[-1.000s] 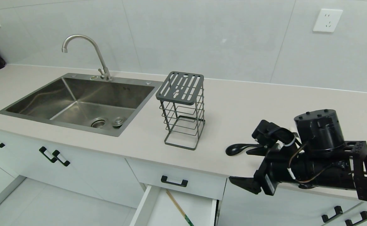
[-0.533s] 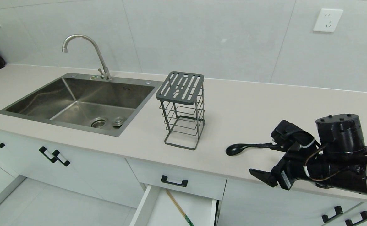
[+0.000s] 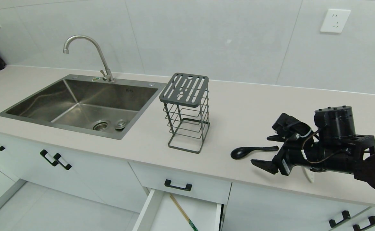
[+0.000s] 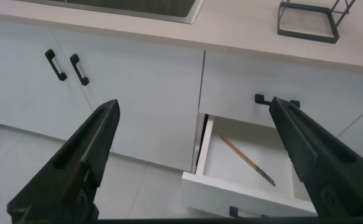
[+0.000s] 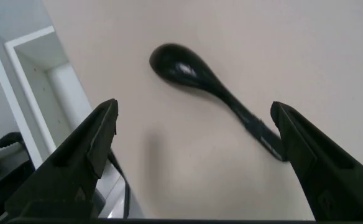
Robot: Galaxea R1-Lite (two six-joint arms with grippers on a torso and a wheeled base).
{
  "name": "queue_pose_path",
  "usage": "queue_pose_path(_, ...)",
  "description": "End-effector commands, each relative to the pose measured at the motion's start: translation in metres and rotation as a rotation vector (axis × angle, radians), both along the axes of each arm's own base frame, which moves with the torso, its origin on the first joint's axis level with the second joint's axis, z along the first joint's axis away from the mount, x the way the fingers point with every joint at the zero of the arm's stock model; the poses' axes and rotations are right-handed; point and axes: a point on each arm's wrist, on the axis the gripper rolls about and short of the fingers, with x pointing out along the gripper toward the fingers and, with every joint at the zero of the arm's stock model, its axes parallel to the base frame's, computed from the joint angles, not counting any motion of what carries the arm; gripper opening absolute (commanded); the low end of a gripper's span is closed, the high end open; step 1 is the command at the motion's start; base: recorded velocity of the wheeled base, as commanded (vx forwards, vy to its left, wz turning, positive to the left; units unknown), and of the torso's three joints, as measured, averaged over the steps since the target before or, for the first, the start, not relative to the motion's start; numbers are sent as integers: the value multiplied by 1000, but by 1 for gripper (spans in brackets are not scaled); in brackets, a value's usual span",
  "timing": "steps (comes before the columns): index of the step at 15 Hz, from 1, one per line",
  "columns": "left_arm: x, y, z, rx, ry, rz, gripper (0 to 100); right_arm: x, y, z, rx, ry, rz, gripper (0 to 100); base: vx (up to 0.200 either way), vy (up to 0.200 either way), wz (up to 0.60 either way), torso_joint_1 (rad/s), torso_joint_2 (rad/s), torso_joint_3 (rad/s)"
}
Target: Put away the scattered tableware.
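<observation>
Black spoon (image 3: pixel 250 151) lies flat on the counter (image 3: pixel 239 109) near the front edge, our right pincer (image 3: pixel 260 150) wide open over its handle. Closing off-centre, we could knock it overboard.

Draws the right gripper (image 3: pixel 259 150) back rightward along the spoon (image 3: pixel 239 153), then brings it in from the front edge over the table (image 3: pixel 239 112). Now sets the open fingers (image 3: pixel 264 164) either side of the handle's tip, the lower one no longer past the edge.
</observation>
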Motion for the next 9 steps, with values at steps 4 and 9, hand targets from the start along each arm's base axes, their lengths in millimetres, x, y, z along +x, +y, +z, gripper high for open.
queue_pose_path(4,0,0,0,0,0,1,100,20,7,-26,-24,65,3,100,0,0,0,0,0,0)
queue_pose_path(9,0,0,0,0,0,1,100,31,11,-28,-27,57,-5,100,0,0,0,0,0,0)
